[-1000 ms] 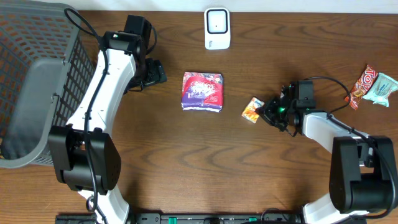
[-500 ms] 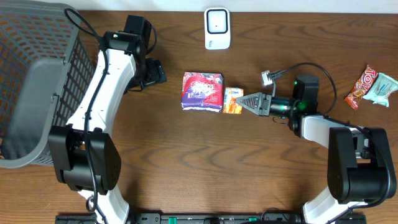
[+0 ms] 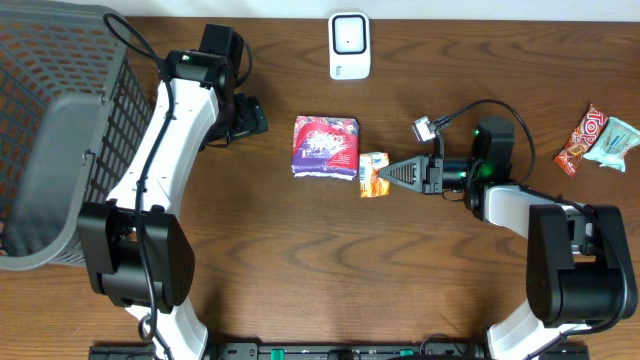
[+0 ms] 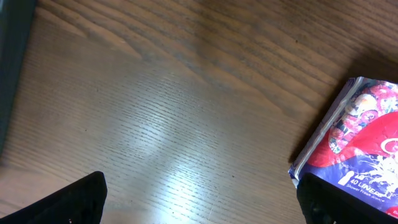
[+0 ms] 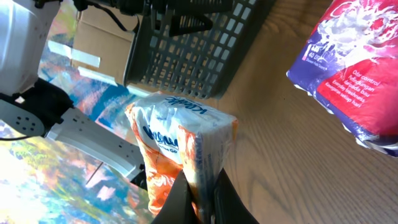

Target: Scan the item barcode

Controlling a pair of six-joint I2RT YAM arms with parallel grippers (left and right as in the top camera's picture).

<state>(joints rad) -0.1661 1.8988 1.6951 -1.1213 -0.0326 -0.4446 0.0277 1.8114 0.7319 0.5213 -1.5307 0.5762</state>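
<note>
Right gripper [image 3: 388, 172] clamped on tissue pack [image 3: 373, 175] — purple packet [image 3: 325, 147] just beside. Left gripper [image 3: 250, 118] jaws apart. Scanner [image 3: 349, 45], basket [image 3: 60, 130] on wood table [image 3: 300, 260].

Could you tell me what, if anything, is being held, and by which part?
The right gripper pinches the orange tissue pack by the edge facing it; the left gripper is open, holding nothing.

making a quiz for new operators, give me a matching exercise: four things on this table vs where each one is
1 basket
2 white scanner
3 orange tissue pack
4 red snack wrapper

a pinched in the shut right tool
b right end of the table
c left end of the table
d far edge, middle

Pairs: 1-c, 2-d, 3-a, 4-b
</note>
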